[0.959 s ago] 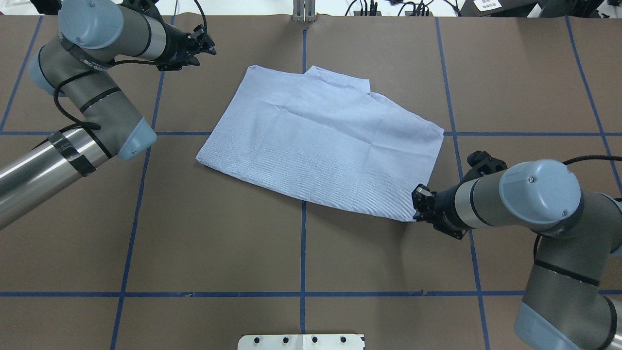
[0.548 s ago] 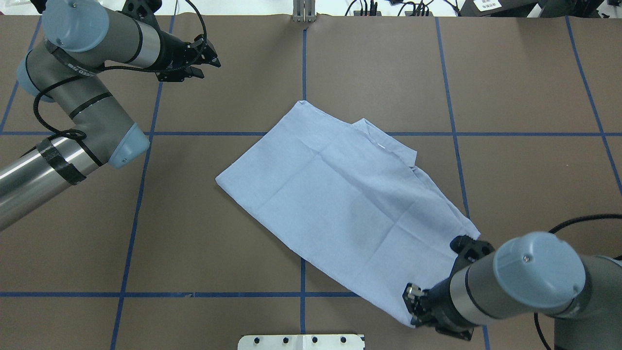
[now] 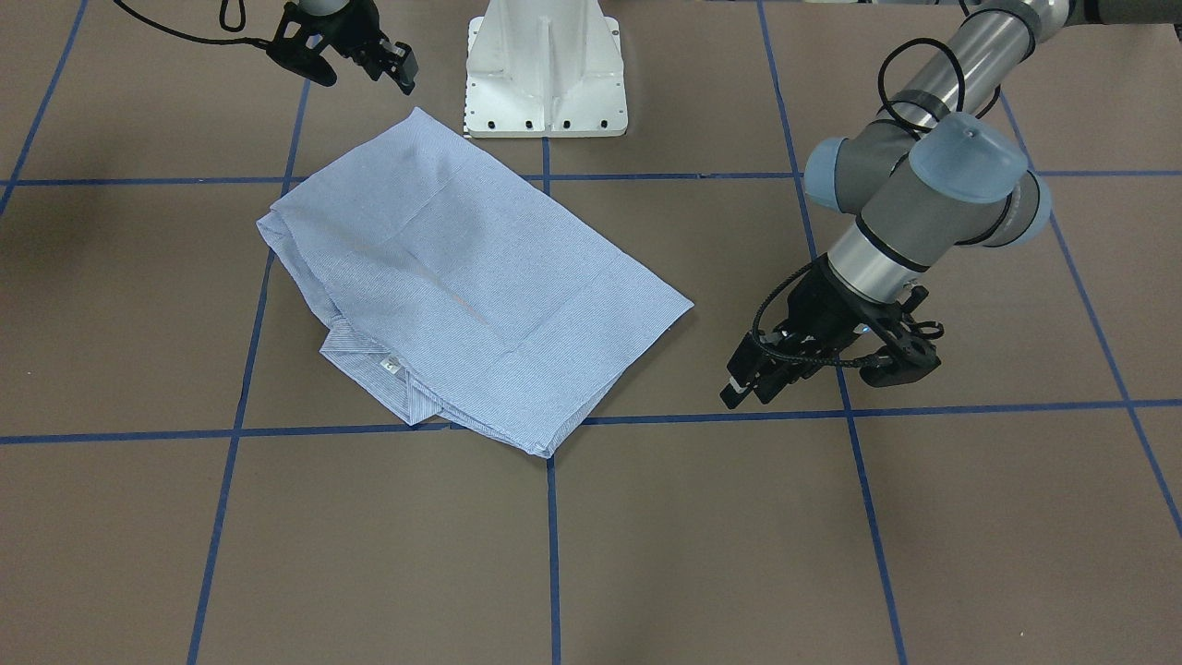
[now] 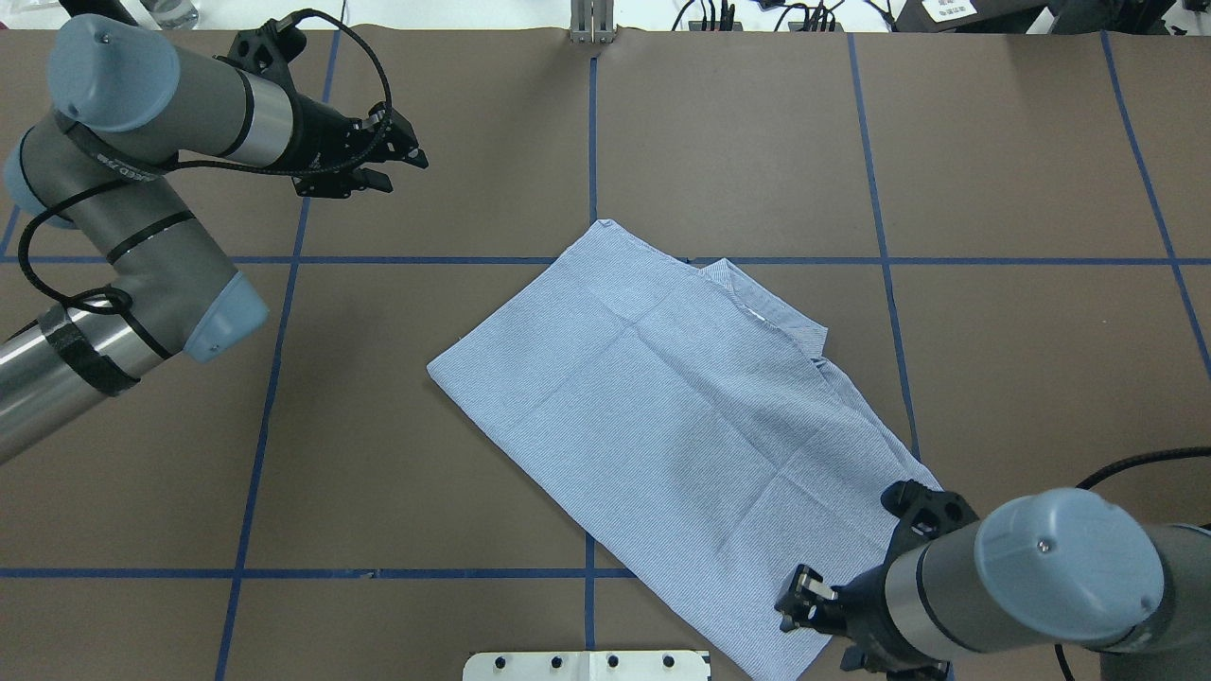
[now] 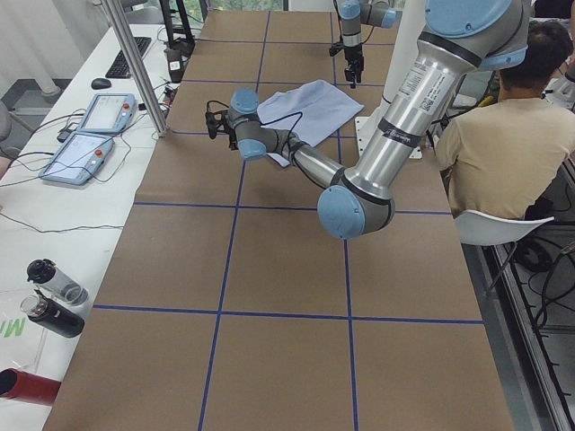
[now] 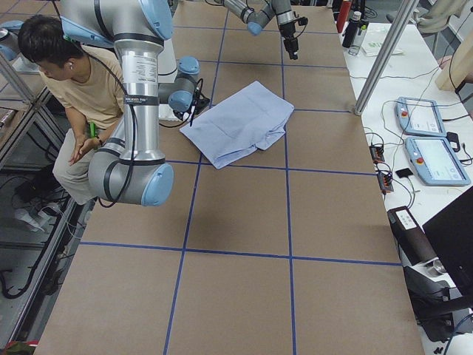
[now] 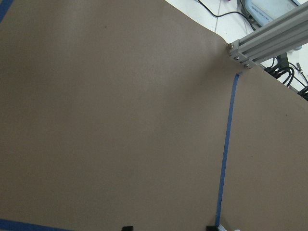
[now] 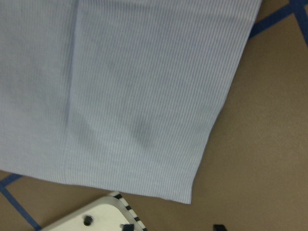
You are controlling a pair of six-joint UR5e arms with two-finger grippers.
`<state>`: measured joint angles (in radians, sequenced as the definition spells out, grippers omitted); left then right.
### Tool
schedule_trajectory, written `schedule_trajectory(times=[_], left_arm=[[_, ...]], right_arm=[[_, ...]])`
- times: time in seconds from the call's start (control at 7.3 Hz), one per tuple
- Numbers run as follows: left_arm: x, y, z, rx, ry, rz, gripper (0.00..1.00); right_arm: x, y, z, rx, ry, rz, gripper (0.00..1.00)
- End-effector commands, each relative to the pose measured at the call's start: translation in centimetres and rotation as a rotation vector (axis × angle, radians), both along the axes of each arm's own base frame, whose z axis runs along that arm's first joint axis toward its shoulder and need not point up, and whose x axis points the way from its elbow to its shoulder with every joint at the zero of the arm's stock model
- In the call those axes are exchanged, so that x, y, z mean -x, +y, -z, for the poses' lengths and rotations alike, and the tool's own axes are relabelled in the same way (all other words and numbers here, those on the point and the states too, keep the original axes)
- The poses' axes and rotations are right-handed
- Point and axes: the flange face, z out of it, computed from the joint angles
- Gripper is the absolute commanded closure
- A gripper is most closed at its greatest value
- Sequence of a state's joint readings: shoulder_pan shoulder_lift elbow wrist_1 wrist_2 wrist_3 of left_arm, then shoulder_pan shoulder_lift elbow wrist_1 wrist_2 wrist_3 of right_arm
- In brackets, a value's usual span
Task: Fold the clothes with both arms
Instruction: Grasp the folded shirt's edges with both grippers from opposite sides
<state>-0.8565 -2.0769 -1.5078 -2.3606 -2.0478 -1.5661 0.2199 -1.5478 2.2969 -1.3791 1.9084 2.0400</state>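
1. Reading the front view: the shirt [image 3: 462,277] lies flat on the table [image 3: 831,554] as a slanted folded rectangle. The collar [image 3: 355,349] and label [image 3: 388,366] poke out at one edge. The right gripper [image 3: 358,74] hangs with jaws apart just beside the shirt corner nearest the base [image 3: 545,65]. The left gripper [image 3: 750,390] is well apart from the cloth, and its spread is hard to read here.
2. Overhead: the right gripper [image 4: 793,605] sits over the shirt's near corner, half hidden by its own wrist. The left gripper [image 4: 402,168] has jaws apart over bare table.
3. Left side view: both grippers are too small to judge. The shirt [image 5: 305,108] is far up the table and a person [image 5: 499,144] sits at the edge.
4. Right side view: same limits. I cannot tell whether the right gripper touches the cloth.
5. Left wrist: only brown table, a tape line [image 7: 226,154] and a metal post [image 7: 269,38]. The fingertips [image 7: 126,227] are spread with nothing between them.
6. Right wrist: the shirt corner fills the view. The fingertips [image 8: 219,226] are spread and no cloth is between them, so the gripper holds nothing.
7. Judgement: the fold looks nearly done and this looks like the release step.
   - Next is either lifting the right arm off straight up, so the corner isn't dragged, or one more half-fold.
   - A half-fold needs both grippers on corners, and the left one has only a short way to go.
   - The sleeves and buttons are hidden inside the fold, so the inner layers can't be checked.
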Motion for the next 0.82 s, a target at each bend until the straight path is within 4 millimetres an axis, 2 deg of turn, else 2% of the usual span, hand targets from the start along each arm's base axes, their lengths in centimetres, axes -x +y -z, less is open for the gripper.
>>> schedule_trajectory(times=[0.0, 0.14, 0.27, 0.41, 0.55, 0.69], left_arm=[[-2.8, 6.1, -3.1, 0.069, -0.004, -0.027, 0.3], [-6.7, 9.7, -4.2, 0.121, -0.012, -0.009, 0.28], [-10.0, 12.7, -4.1, 0.155, -0.005, 0.007, 0.28], [-11.5, 14.5, -4.5, 0.172, -0.009, -0.01, 0.28], [-12.5, 15.8, -5.6, 0.169, -0.03, -0.001, 0.28], [-12.7, 16.1, -5.6, 0.165, -0.032, -0.002, 0.29]], right_arm=[[-2.3, -8.6, 2.5, -0.025, -0.049, -0.196, 0.0], [-2.6, -13.8, 2.0, -0.031, -0.028, -0.299, 0.0], [-1.9, -17.5, 2.0, -0.077, -0.013, -0.323, 0.0], [-2.0, -19.5, 1.5, -0.088, 0.003, -0.345, 0.0], [-2.0, -20.1, 1.1, -0.085, 0.012, -0.353, 0.0], [-2.0, -20.3, 1.0, -0.092, 0.019, -0.364, 0.0]])
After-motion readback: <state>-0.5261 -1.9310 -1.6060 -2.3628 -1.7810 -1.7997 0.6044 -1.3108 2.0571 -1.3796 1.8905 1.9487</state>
